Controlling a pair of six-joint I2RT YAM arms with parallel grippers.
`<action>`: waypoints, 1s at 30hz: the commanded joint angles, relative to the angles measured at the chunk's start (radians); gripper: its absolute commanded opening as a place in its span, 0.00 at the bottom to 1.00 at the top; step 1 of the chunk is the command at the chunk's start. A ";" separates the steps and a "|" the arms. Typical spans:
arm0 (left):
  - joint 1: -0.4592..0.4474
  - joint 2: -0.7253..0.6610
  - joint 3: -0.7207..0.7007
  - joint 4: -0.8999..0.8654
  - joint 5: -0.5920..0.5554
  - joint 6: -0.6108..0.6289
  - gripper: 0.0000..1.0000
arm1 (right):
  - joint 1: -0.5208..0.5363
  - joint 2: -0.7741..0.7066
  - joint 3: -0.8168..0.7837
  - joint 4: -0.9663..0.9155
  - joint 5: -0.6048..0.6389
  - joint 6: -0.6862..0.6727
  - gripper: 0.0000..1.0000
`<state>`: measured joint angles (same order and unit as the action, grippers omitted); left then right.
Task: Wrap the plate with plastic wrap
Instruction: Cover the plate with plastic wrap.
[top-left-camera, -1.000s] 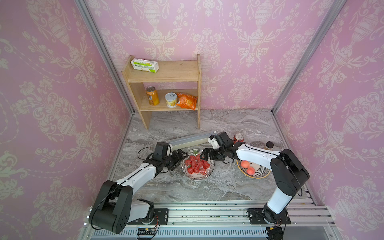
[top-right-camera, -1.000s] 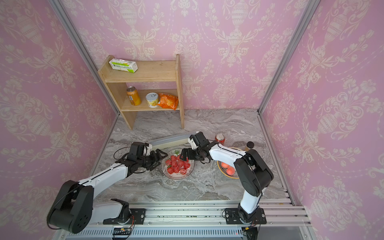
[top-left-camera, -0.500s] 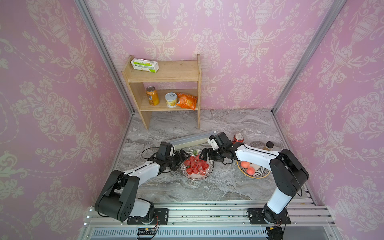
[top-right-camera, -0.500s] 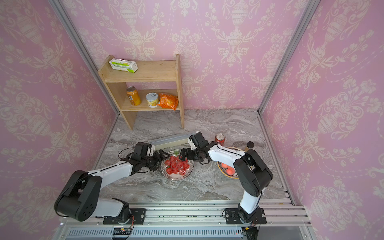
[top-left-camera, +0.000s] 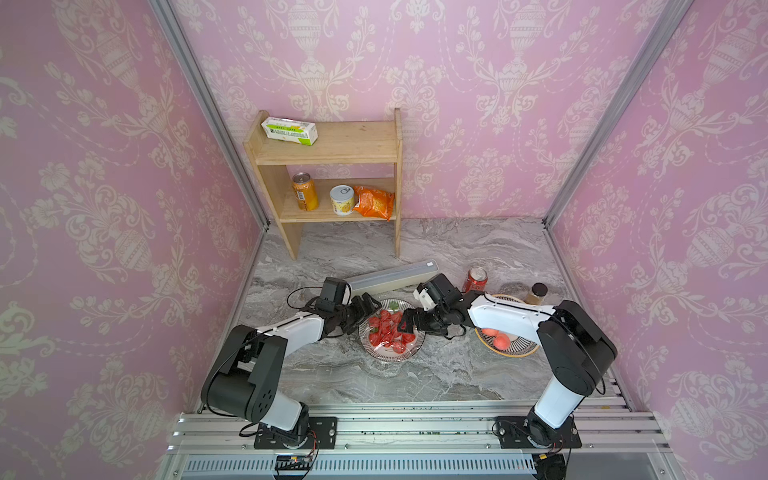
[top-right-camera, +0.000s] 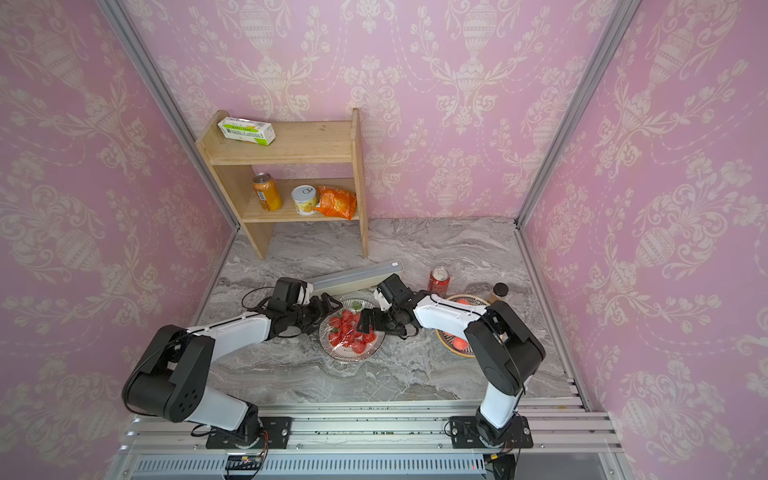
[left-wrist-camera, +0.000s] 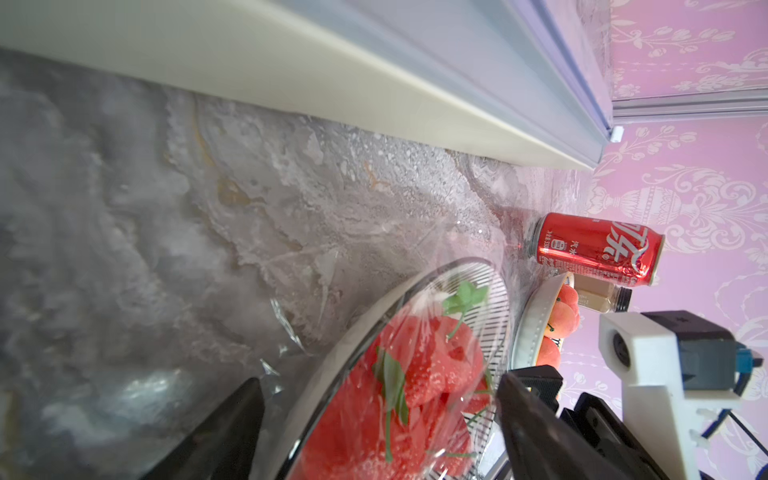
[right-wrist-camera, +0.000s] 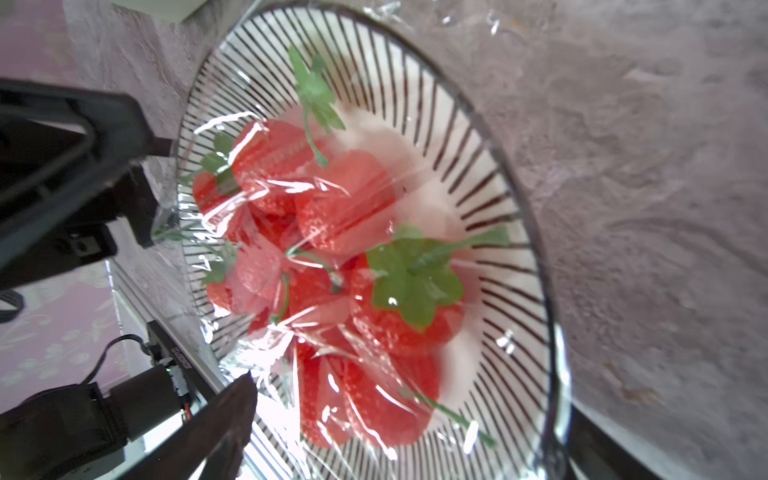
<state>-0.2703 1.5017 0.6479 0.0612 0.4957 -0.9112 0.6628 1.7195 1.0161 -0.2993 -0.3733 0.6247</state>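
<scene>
Both arms reach low and inward across the surface (top-left-camera: 374, 386), forearms nearly flat, wrists close together over the striped plate (top-left-camera: 390, 357) at mid-surface. Left end effector (top-left-camera: 369, 308) sits at the plate's left side, jaws spread wide, nothing clamped. In the left wrist view one finger (left-wrist-camera: 232, 428) is outside the rim over the surface and the other finger (left-wrist-camera: 536, 424) is over the plate. Right end effector (top-left-camera: 408, 325) sits at the plate's right side, angled down over it, jaws also wide, gripping nothing. The right wrist view shows the plate between its fingers (right-wrist-camera: 228, 415). The two end effectors are near each other but apart. Plate holds a heap of strawberries (top-left-camera: 384, 330) with green leaves. Plastic wrap (right-wrist-camera: 291, 332) lies crinkled over the strawberries and plate, loose edge spilling onto the surface beside the rim. Cream dispenser box (top-left-camera: 392, 276) with grey top lies flat and slanted on the surface just behind the plate. Red cola can (top-left-camera: 475, 279) stands upright to the right of the box. Second plate (top-left-camera: 515, 351), partly under the right forearm, holds peaches (top-left-camera: 500, 341); small dark-lidded jar (top-left-camera: 536, 293) stands just behind it. Wooden shelf (top-left-camera: 332, 145) at the back: green-and-white carton (top-left-camera: 289, 130) on top; orange can (top-left-camera: 304, 191), tin (top-left-camera: 343, 199) and orange snack bag (top-left-camera: 374, 202) on the lower level.
</scene>
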 joint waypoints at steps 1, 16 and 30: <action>0.040 -0.022 0.043 -0.113 -0.046 0.106 0.91 | -0.024 -0.040 0.065 -0.180 0.070 -0.155 1.00; 0.087 -0.443 -0.203 -0.229 0.075 -0.059 0.89 | -0.026 0.254 0.563 -0.106 -0.237 -0.559 0.96; 0.021 -0.459 -0.323 -0.062 0.108 -0.223 0.89 | 0.015 0.467 0.741 -0.146 -0.291 -0.594 0.96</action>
<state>-0.2386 1.0363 0.3386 -0.0463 0.5930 -1.0924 0.6731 2.1689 1.7237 -0.4179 -0.6407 0.0547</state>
